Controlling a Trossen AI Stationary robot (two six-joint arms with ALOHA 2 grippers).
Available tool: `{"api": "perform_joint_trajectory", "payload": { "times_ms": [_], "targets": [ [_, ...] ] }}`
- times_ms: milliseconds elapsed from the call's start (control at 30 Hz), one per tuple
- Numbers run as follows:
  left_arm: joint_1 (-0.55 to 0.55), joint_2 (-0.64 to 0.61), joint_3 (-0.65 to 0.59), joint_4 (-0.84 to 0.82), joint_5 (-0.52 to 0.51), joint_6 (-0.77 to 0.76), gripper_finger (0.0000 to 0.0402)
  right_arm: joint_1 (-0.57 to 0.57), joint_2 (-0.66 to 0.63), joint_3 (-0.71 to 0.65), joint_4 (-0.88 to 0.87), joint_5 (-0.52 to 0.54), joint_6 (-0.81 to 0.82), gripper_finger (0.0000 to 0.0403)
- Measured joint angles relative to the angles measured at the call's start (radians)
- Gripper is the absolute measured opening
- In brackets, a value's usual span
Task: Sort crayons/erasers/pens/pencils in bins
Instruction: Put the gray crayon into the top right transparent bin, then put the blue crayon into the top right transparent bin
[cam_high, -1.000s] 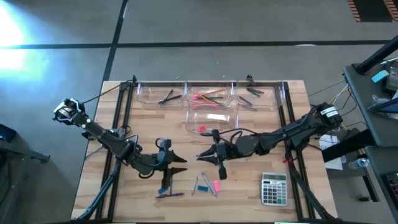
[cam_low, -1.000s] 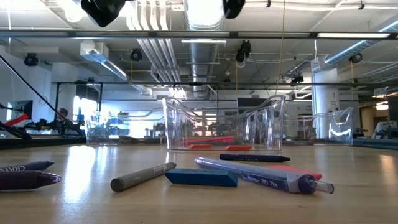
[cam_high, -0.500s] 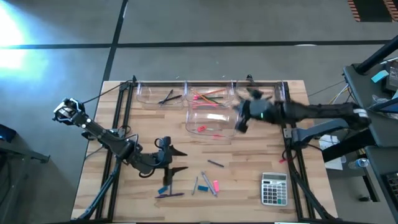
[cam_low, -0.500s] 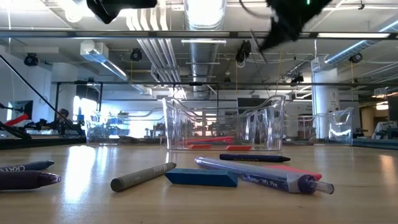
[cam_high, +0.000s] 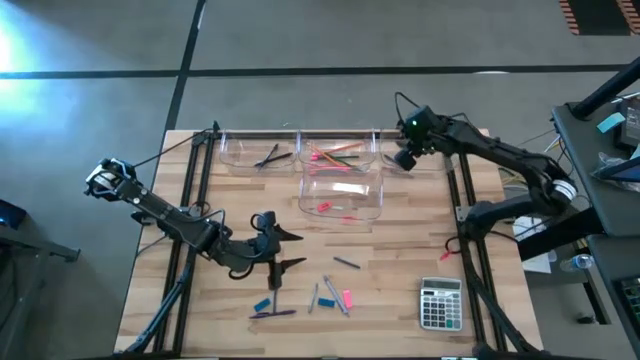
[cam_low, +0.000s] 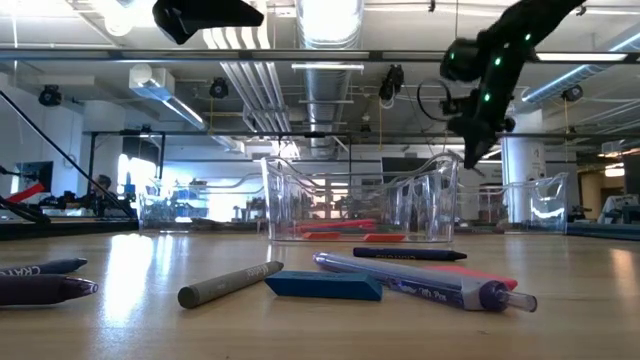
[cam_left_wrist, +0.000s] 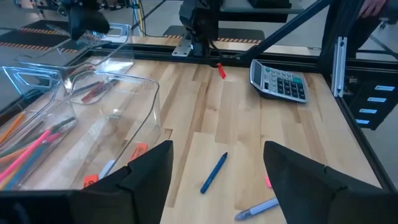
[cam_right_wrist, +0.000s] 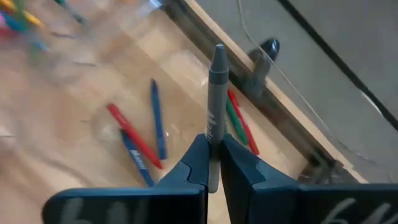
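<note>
The right gripper (cam_right_wrist: 213, 163) is up over the clear bin (cam_high: 418, 152) at the far right corner of the wooden table (cam_high: 400, 300). Its two fingers are pinched tight on a grey crayon (cam_right_wrist: 216, 93) that sticks straight out. In that bin lie red, blue and green crayons (cam_right_wrist: 140, 146).

The left gripper (cam_high: 283, 250) hangs over the near left part of the table with its fingers spread wide and nothing in them.

Three bins stand in a row along the far edge. A fourth bin (cam_high: 341, 195) sits just in front of the middle one. Loose pens, a blue eraser (cam_low: 324, 285) and a pink eraser (cam_high: 347, 298) lie on the near part of the table. A grey calculator (cam_high: 440, 303) sits near the right front corner.

Behind the table is a big room with pipes and bright lights on the ceiling. The floor around the table is grey.
</note>
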Motion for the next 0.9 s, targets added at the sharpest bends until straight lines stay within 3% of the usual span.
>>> {"api": "perform_joint_trajectory", "payload": {
  "times_ms": [133,333,500,667,900],
  "targets": [
    [0.0,0.0,0.0,-0.001,0.008,-0.003,0.0237,-0.036,0.068,0.001,-0.002,0.0,-0.007,0.004],
    [0.0,0.0,0.0,-0.001,0.011,-0.009,0.0237,-0.036,0.108,0.006,-0.031,-0.001,-0.008,0.0143],
    [0.0,-0.002,0.0,-0.001,0.011,-0.01,0.0237,-0.024,0.064,0.059,-0.14,0.002,0.01,0.0208],
    [0.0,-0.004,0.0,0.0,0.012,-0.01,0.0237,0.071,-0.073,0.084,-0.195,-0.044,0.043,0.0226],
    [0.0,0.003,0.0,0.022,0.014,-0.01,0.0237,0.347,-0.29,0.066,-0.193,-0.072,0.198,0.0219]
  ]
}}
